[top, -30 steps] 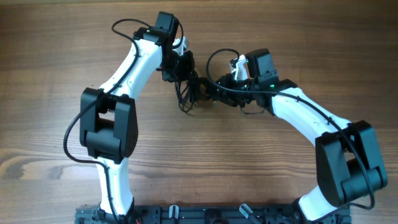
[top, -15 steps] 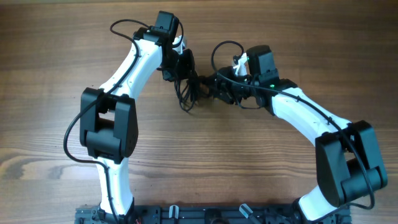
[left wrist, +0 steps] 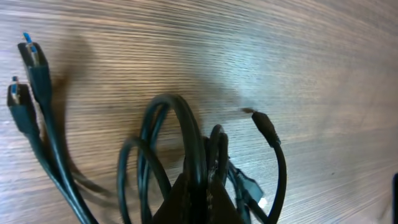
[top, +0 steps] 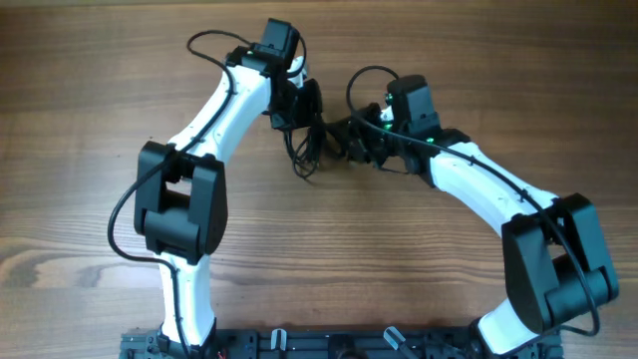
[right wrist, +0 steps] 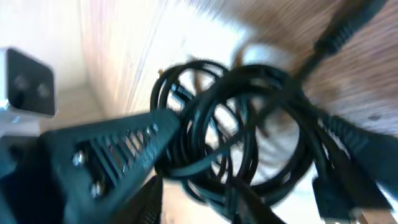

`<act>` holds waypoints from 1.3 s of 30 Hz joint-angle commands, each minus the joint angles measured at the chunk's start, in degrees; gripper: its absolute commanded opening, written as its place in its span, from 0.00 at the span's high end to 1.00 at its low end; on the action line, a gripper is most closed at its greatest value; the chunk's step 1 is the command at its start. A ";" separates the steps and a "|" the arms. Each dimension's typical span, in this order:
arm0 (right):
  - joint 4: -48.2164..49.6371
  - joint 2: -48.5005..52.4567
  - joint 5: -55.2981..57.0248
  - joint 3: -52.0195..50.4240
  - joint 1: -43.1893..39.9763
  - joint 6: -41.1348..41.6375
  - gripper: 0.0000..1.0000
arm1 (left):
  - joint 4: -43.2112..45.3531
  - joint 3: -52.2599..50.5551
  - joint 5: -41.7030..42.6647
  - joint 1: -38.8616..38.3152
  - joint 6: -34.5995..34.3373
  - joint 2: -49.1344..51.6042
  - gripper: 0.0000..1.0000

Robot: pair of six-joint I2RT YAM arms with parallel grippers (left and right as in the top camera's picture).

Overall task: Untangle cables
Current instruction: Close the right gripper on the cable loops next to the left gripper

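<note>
The cables (top: pixel 305 152) are a clump of thin black cords hanging between my two grippers at the table's far middle. My left gripper (top: pixel 302 110) is shut on several strands; in the left wrist view its tips (left wrist: pixel 202 190) pinch them, with loops and plug ends (left wrist: pixel 32 53) spread over the wood. My right gripper (top: pixel 351 140) faces the clump from the right. The right wrist view is blurred; there the gripper (right wrist: pixel 199 202) stands open, with cable loops (right wrist: pixel 224 118) ahead and a few strands against one finger (right wrist: pixel 249 205).
The left arm's ribbed black finger (right wrist: pixel 106 152) fills the left of the right wrist view, close to my right gripper. A thicker black wire (top: pixel 364 80) arches over the right wrist. Bare wooden table (top: pixel 329 259) lies in front of the arms.
The left gripper has shifted slightly right and back with the cables. The right gripper moved forward up to the clump, its fingers widening and then narrowing.
</note>
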 commanded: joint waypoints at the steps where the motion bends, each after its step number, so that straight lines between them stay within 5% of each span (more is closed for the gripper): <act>1: 0.24 0.74 9.66 -0.09 0.55 -0.59 0.68 | 0.20 -0.28 -2.25 -1.64 8.11 0.70 0.87; 2: 0.22 0.74 9.79 -0.09 0.52 -0.90 0.70 | 0.24 -0.28 -2.25 -1.75 8.48 0.70 0.63; 4: -0.04 0.74 9.81 -0.09 0.55 -0.92 0.74 | 0.61 -0.28 -2.25 -1.99 8.41 0.70 0.31; 5: -0.07 0.74 10.32 -0.09 0.55 -1.14 0.80 | 0.74 -0.28 -2.25 -2.05 8.41 0.72 0.03; 6: -0.07 0.74 11.21 -0.09 0.55 -1.55 0.87 | 0.81 -0.28 -2.25 -2.05 8.41 0.72 0.00; 8: 0.00 0.74 13.11 -0.09 0.55 -2.36 0.96 | 0.79 -0.28 -2.25 -2.03 8.44 0.70 0.00; 13: -0.20 0.74 13.44 -0.09 0.55 -7.37 0.96 | 0.09 -0.26 -2.03 -1.29 5.66 0.66 0.00; 17: -3.69 0.74 11.52 -0.09 0.81 -9.79 0.95 | -1.53 -0.26 6.27 0.92 4.11 -0.09 0.00; 18: -4.09 0.74 10.69 -0.09 0.81 -9.88 0.93 | -2.19 -0.26 8.55 1.49 4.11 -0.35 0.09; 21: -4.59 0.74 5.75 -0.09 0.81 -11.10 0.91 | -4.28 -0.26 11.43 3.21 4.11 -0.44 0.63; 23: -4.13 0.74 2.27 -0.09 0.81 -15.30 0.91 | -5.27 -0.26 10.14 3.98 4.11 -0.42 0.70; 26: -3.02 0.74 0.33 -0.09 0.81 -27.39 0.92 | -6.10 -0.26 4.72 4.61 4.11 -0.42 0.64; 28: -3.41 0.74 2.21 -0.09 0.70 -29.27 0.92 | -5.16 -0.28 0.15 4.55 4.15 -0.35 0.58; 34: -3.78 0.63 -6.67 3.02 -0.66 -33.07 0.84 | -3.30 -0.28 -1.55 3.63 4.31 -0.20 0.63; 37: -7.96 0.63 -7.58 5.77 -0.63 -35.98 0.89 | -3.28 -0.28 -1.57 2.71 4.31 -0.20 0.36; 39: -10.12 0.63 -7.63 7.04 -0.15 -37.44 0.96 | -3.34 -0.28 -1.55 1.97 4.31 -0.20 0.33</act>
